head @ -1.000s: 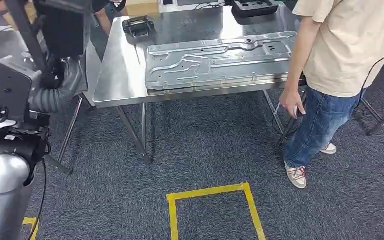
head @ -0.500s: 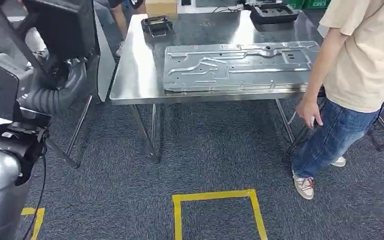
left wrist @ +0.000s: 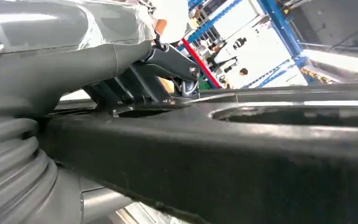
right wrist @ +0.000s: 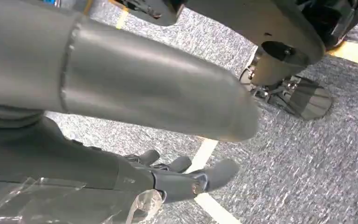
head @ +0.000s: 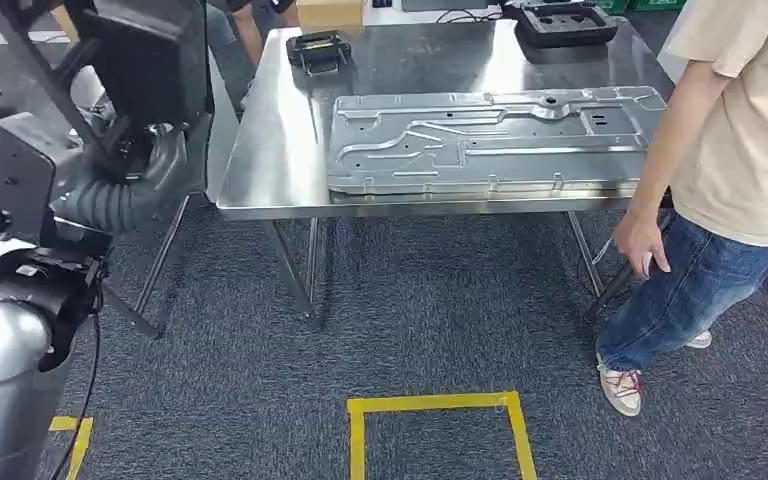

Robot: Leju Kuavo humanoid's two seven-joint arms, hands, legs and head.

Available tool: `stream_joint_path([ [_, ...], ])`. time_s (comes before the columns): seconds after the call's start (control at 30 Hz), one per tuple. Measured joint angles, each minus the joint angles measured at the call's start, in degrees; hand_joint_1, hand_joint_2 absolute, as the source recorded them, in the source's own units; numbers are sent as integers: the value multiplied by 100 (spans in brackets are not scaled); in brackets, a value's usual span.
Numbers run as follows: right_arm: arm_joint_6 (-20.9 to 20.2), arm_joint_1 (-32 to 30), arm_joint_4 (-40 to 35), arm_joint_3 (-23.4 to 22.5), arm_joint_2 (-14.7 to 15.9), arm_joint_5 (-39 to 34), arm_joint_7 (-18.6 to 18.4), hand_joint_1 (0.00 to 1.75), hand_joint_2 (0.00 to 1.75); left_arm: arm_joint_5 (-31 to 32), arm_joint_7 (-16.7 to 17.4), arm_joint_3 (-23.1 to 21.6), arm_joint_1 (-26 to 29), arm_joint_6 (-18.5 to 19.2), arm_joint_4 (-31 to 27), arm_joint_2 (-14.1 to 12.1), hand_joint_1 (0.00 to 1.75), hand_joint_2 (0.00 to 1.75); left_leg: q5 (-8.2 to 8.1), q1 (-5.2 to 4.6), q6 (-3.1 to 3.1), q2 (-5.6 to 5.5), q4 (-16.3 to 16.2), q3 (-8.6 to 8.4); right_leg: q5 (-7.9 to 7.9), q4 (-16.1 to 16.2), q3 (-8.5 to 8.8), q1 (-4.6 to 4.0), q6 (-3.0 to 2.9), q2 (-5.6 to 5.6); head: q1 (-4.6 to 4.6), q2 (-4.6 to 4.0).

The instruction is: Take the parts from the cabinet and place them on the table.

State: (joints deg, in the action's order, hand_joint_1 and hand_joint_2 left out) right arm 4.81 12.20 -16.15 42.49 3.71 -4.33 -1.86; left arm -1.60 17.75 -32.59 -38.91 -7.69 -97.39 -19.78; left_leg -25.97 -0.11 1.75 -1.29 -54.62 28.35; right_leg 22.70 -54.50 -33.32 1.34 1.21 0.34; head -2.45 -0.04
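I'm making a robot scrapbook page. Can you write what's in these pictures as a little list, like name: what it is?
table: shiny steel table on grey carpet
big part: long silver metal panel lying flat on the table
small parts: black part at the far left corner, black tray at the far right
left hand: left hand grips a black part, raised beside the table
right hand: right hand hangs over the carpet, holding nothing, fingers apart
person: person standing at the table's right end
floor mark: yellow tape square

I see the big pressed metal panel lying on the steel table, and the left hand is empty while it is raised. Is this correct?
Not quite. The metal panel does lie on the steel table, but the raised left hand is not empty: it holds a black part, as the head view and left wrist view show.
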Motion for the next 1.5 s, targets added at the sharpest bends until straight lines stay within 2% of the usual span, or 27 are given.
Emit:
stream_joint_path([
  [0.07, 0, 14, 0, 0, 4, 17, -26, 0, 0, -2, -4, 0, -55, 18, 0, -11, 175, 175, -103, 25, -103, 47, -972, 562, 93, 0, 96, 11, -57, -9, -17, 0],
  [0.13, 2, 43, 0, 0, -24, 39, -39, 0, 0, -20, 0, -2, -43, 35, 0, -13, 175, 175, -482, 50, -167, 66, -1827, 1167, 188, -1, 184, 12, -56, -7, -24, 0],
  [0.17, 2, 59, 0, 0, -33, 63, -48, 0, 0, -31, 0, -2, -40, 44, 2, -13, 175, 175, -585, 55, -167, 74, -2001, 1383, 245, -1, 252, 11, -54, -3, -22, 0],
  [0.2, 7, 74, 0, 0, -44, 65, -59, 0, 0, -68, -9, -2, -47, 63, 4, -13, 175, 175, -543, 54, -158, 75, -1892, 1429, 301, 0, 326, 10, -47, 0, -24, 0],
  [0.27, 31, 105, 0, 0, -81, 70, -74, 0, 0, -112, -24, -2, -75, 112, 4, -13, 175, 175, -90, 35, -95, 76, -1104, 1231, 428, 3, 515, 4, -25, 0, -24, 0],
  [0.33, 35, 125, 0, 0, -129, 87, -98, 0, 0, -149, -35, -2, -112, 136, 7, -15, 175, 175, 783, -39, 53, 133, -47, 930, 551, 31, 651, 11, 7, -5, -24, 0],
  [0.37, 29, 178, 0, 0, -153, 129, -119, 0, 0, -179, -44, -4, -129, 157, 9, -17, 175, 175, 865, -91, 74, 115, 117, 933, 618, 32, 723, -28, 45, 32, -28, 0],
  [0.43, 24, 247, -7, 0, -168, 144, -142, 0, 0, -199, -44, -9, -163, 201, 17, -17, 175, 175, 813, -98, 91, 104, 137, 851, 657, 128, 790, -21, 95, 7, -33, 0],
  [0.5, 17, 291, -29, 2, -181, 188, -157, 0, 0, -221, -90, -20, -201, 216, 24, -13, 175, 175, 799, -50, 194, 95, 215, 676, 595, -42, 783, -25, 171, -5, -27, 0],
  [0.57, 22, 308, -31, 2, -179, 197, -166, 0, 0, -262, -138, -31, -249, 219, 33, -2, 175, 175, 713, -62, 285, 95, 221, 564, 604, -869, 375, -22, 163, -5, -11, 0],
  [0.63, 20, 321, -31, 2, -179, 203, -175, 0, 0, -289, -138, -66, -251, 227, 35, 26, 175, 175, 604, -70, 300, 89, 221, 487, 1055, -1669, -236, -30, 177, -5, 5, 0],
  [0.7, 20, 319, -31, 2, -177, 203, -175, 0, 0, -289, -138, -98, -247, 230, 48, 33, 175, 175, 507, -77, 297, 56, 219, 372, 1329, -1796, -530, -30, 206, -6, 4, 0],
  [0.77, 22, 310, -31, 4, -175, 203, -175, 0, 0, -291, -138, -107, -246, 230, 61, 35, 175, 175, 373, -76, 269, 29, 212, 196, 1018, -1180, -450, -26, 215, -7, 4, 0],
  [0.83, 35, 304, -31, 4, -157, 205, -177, 0, 0, -297, -138, -112, -246, 229, 66, 37, 175, 175, 219, -65, 219, 25, 204, 12, 152, -121, -166, -14, 202, -6, 7, 0],
  [0.87, 35, 275, -31, 2, -157, 205, -177, 0, 0, -299, -138, -118, -246, 229, 70, 39, 175, 175, 177, -72, 191, 21, 205, 7, -234, 8, -101, -15, 199, -8, 7, 0],
  [0.9, 37, 328, -31, 2, -155, 212, -184, 0, 0, -297, -140, -131, -274, 234, 72, 42, 175, 175, 117, -99, 149, 16, 189, -25, -84, 42, -137, -49, 131, -19, 9, 0],
  [1.0, 35, 359, -31, 2, -153, 256, -186, 0, 0, -295, -140, -140, -288, 236, 85, 44, 175, 175, 81, -84, 98, 20, 84, -34, -100, 33, -99, -53, 27, -7, -2, 0],
  [1.07, 35, 380, -33, 2, -166, 264, -190, 0, 0, -302, -142, -138, -299, 236, 85, 44, 175, 175, 106, -69, 35, 48, -227, 151, -61, 34, -19, -30, -22, -21, -4, 0],
  [1.1, 35, 377, -33, 2, -159, 275, -192, 0, 0, -341, -146, -129, -317, 238, 87, 39, 175, 175, 60, -47, -25, 61, -706, 427, -15, 35, 23, -33, -26, -30, -18, 0],
  [1.17, 31, 359, -33, 2, -159, 299, -192, 0, 0, -538, -171, -127, -307, 328, 90, 39, 175, 175, -308, -17, -96, 90, -1655, 1089, 82, 35, 119, -36, -13, -11, -18, 0],
  [1.23, 11, 360, -33, 2, -159, 312, -192, 0, 0, -674, -188, -131, -301, 431, 90, 39, 175, 175, -519, -21, -75, 91, -1876, 1411, 178, 35, 229, -43, -23, -12, -18, 0],
  [1.27, 0, 360, -33, 2, -159, 319, -192, 0, 0, -739, -197, -131, -300, 457, 90, 39, 175, 175, -439, -22, -52, 90, -1675, 1395, 221, 35, 296, -47, -29, -12, -18, 0],
  [1.3, -4, 368, -33, 2, -159, 326, -192, 0, 0, -816, -203, -131, -301, 490, 90, 39, 175, 175, -204, -32, -12, 90, -1232, 1264, 274, 37, 380, -58, -33, -10, -18, 0],
  [1.37, -24, 379, -33, 2, -162, 369, -192, 0, 0, -1047, -227, -129, -303, 568, 90, 35, 175, 175, 461, -90, 127, 99, -242, 889, 363, 52, 518, -73, -33, -10, -20, 0],
  [1.4, -48, 385, -33, 2, -201, 382, -197, 0, 0, -1230, -260, -120, -304, 631, 90, 31, 175, 175, 858, -170, 244, 85, 191, 751, 413, 59, 572, -60, -12, -3, -18, 0],
  [1.47, -65, 429, -33, 0, -192, 425, -214, 0, 0, -1626, -327, -99, -316, 839, 87, 16, 175, 175, 751, -201, 252, 83, 241, 701, 477, 159, 623, -51, 67, 5, -24, 0],
  [1.5, -74, 425, -33, 2, -186, 437, -219, 0, 0, -1881, -354, -90, -306, 977, 83, -2, 175, 175, 747, -197, 268, 77, 341, 654, 393, 150, 706, -56, 89, 0, -24, 0],
])
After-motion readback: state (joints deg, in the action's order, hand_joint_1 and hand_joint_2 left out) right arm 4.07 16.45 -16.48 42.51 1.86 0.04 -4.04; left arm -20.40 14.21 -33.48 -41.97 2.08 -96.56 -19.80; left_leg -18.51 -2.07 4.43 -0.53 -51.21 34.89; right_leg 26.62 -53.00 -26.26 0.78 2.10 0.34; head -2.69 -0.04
